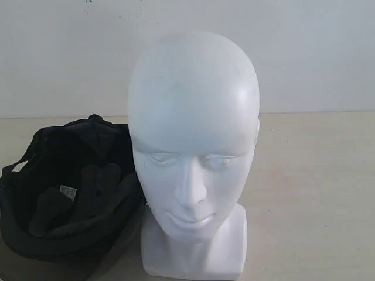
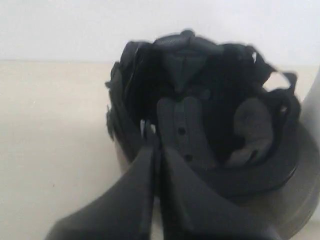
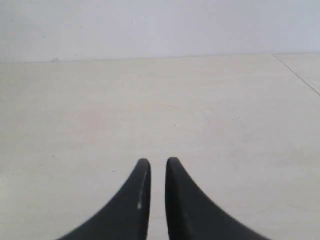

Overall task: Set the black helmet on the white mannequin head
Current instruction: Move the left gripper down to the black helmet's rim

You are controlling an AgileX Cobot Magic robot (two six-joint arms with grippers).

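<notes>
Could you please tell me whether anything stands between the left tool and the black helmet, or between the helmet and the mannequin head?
Nothing visible does. The left tool points straight into the black helmet, with nothing between them. The helmet lies right beside the white mannequin head, whose crown is bare.

Helmet [image 1: 88, 175] just left of mannequin head [image 1: 193, 146]

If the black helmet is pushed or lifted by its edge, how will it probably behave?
Lying interior-up on its rounded back, the black helmet would probably rock or roll if pushed. It looks hard-walled, so likely keeps shape when lifted; its padded lining probably squashes.
</notes>
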